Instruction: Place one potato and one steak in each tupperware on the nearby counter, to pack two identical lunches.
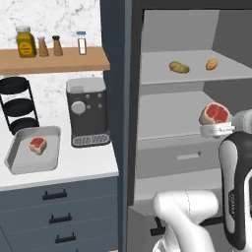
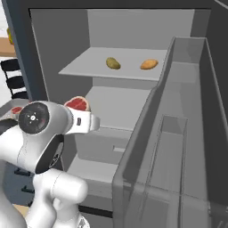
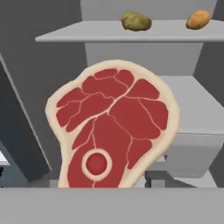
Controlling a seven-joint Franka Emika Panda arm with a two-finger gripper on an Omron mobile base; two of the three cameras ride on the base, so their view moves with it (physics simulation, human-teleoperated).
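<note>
Gripper [image 1: 215, 129] holds a steak [image 1: 215, 113] upright before the open fridge's middle shelf [image 1: 167, 115], jaws seemingly clamped on its lower edge, fingertips hidden. Another steak [image 1: 37, 145] sits in the tupperware [image 1: 19, 162] on the counter [image 1: 74, 167].

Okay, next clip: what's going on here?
The white arm is at the open fridge, its claw holding a raw steak upright in front of the shelves. Two potatoes, one greenish and one orange, lie on the upper fridge shelf. On the counter to the left, beside the coffee machine, a grey tupperware already has one steak in it.
</note>
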